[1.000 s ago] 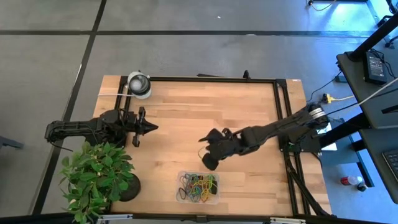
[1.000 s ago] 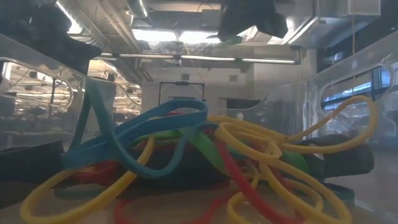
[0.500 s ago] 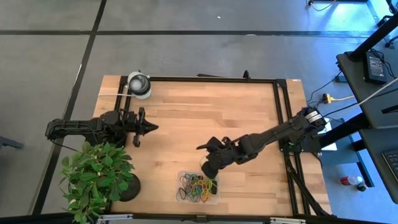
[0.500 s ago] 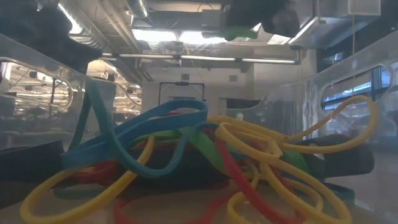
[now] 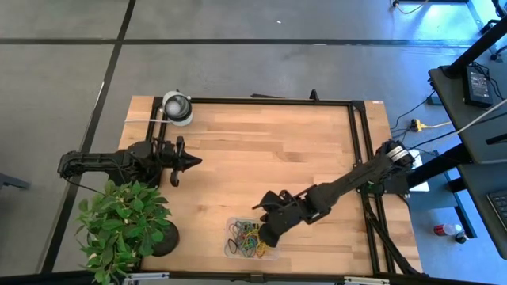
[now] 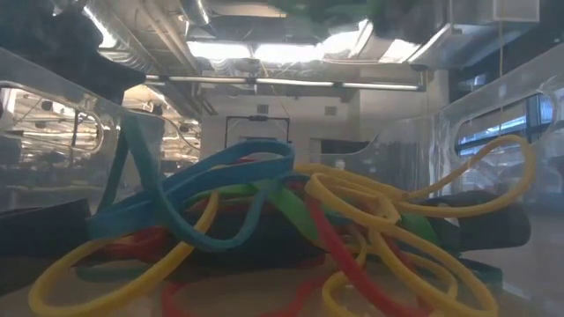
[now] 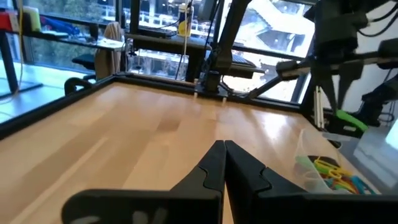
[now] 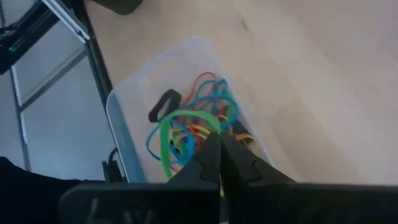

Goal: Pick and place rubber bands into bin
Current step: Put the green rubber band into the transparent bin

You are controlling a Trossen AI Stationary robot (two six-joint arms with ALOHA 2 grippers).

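The right claw hangs over the bin, a clear plastic tray at the near edge of the wooden tabletop, with its arm stretched across from the right side of the frame. Its 2 fingers are pressed together on a green rubber band, whose loop dangles from the tips directly above the tray; the right wrist view shows this loop hanging over the pile inside. The rubber bands already in the bin lie in a tangled heap of blue, yellow, red, green and black loops. From table height they fill the picture: a blue band arches over yellow loops and a red one, with the bin's clear walls rising on both sides. The left claw waits well apart from the bin, on the left part of the tabletop, its 2 fingers pressed together with nothing between them. A round white-and-grey object sits at the far left corner of the tabletop, and a potted plant stands at the near left corner.
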